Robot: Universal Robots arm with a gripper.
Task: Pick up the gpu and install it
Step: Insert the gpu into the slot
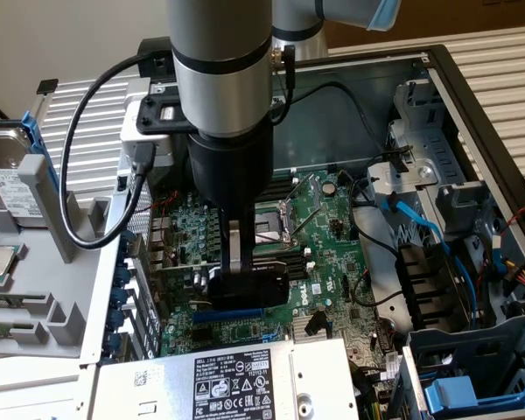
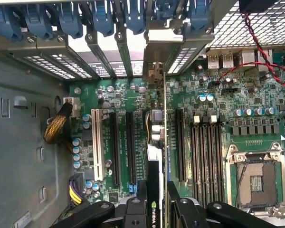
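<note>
My gripper (image 1: 245, 289) (image 2: 156, 211) is shut on the gpu (image 1: 267, 282) (image 2: 155, 118), inside the open computer case. The card stands on edge over the green motherboard (image 1: 332, 219) (image 2: 256, 95), running along the row of expansion slots. Its black shroud faces the exterior camera. Its silver bracket (image 2: 154, 52) reaches the slot openings in the case's rear wall. Just under the card's lower edge lies a blue slot (image 1: 236, 311). I cannot tell whether the card's edge sits in it. Black slots (image 2: 132, 147) (image 2: 180, 142) lie on either side of the card.
An empty CPU socket (image 1: 271, 223) (image 2: 256, 180) and memory slots (image 2: 206, 152) lie beside the card. Blue bracket clips (image 2: 99, 19) line the rear wall. The power supply (image 1: 236, 376), drive cage (image 1: 472, 367) and loose cables (image 2: 256, 47) crowd the case. A hard drive (image 1: 4, 175) rests outside.
</note>
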